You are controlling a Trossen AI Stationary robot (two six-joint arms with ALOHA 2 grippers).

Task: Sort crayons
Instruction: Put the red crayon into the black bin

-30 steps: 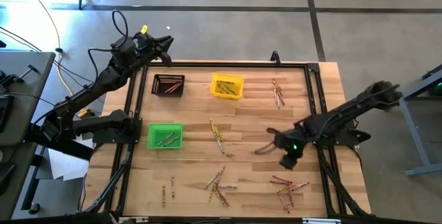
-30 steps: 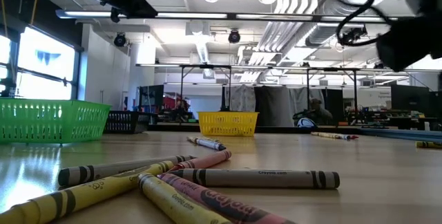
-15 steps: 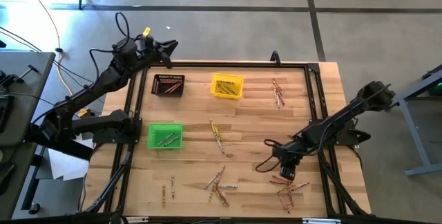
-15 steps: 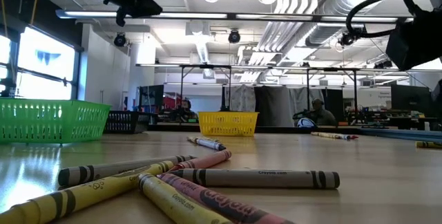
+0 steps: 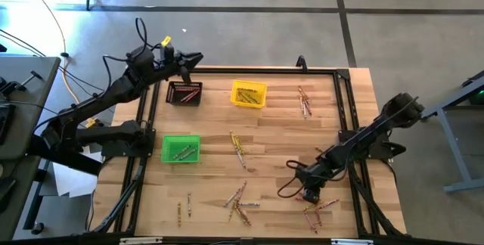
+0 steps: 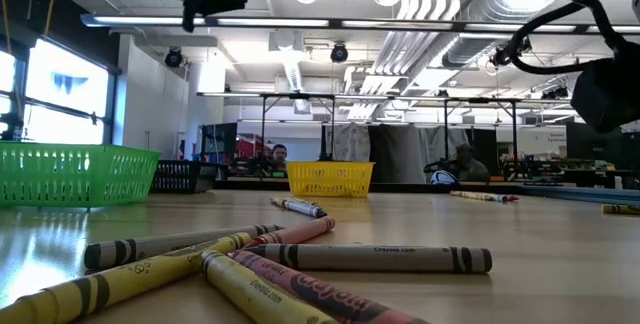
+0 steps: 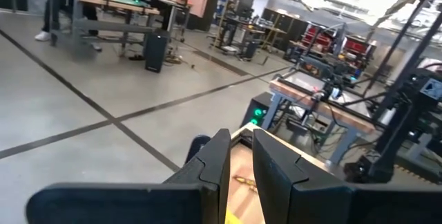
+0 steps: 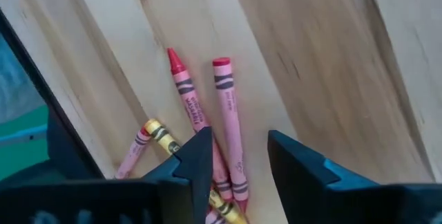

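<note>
three bins (image 5: 184, 93), two arms (image 5: 106, 100), many scattered crayons (image 5: 238, 150)

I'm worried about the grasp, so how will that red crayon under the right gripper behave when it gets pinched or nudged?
The red crayon is a thin round stick lying flat, so it would probably roll if nudged. It looks stiff and light, though it might snap under hard pinching. It touches neighbouring crayons, so they may shift too.
</note>
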